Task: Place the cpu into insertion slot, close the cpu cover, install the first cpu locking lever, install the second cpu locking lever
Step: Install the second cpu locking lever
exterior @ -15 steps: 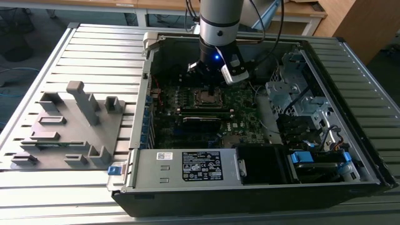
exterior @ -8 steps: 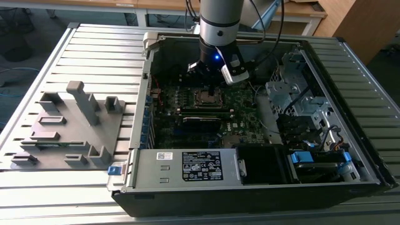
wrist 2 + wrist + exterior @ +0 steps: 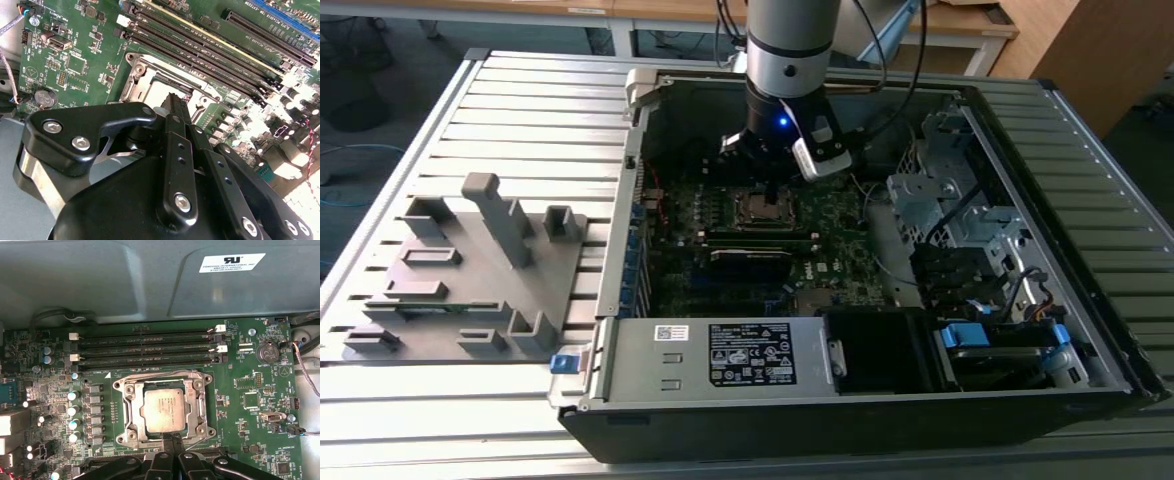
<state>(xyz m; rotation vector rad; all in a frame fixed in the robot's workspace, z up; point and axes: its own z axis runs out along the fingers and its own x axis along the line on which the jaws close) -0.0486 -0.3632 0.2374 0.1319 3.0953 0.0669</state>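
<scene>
The cpu point(image 3: 163, 409) sits in the slot point(image 3: 131, 416) under the shut cover point(image 3: 192, 390), the pressed-together fingers point(image 3: 171, 441) at the cover's edge, seemingly working a lever.

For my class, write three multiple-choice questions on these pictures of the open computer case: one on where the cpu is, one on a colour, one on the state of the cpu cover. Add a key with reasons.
1. Where is the cpu?
A. On the grey fixture outside the case
B. In the insertion slot on the board
C. Lying across the memory slots

2. What colour is the circuit board around the socket?
A. Green
B. Red
C. White

3. How does the cpu cover lie?
A. Standing upright, swung open
B. Taken out and laid on the table
C. Down flat, framing the cpu

Key:
1 B, the first wrist view shows the silver chip seated in the socket.
2 A, both wrist views show a dark green board.
3 C, the metal frame lies flat around the chip, with the gripper right at the socket's edge.
</scene>
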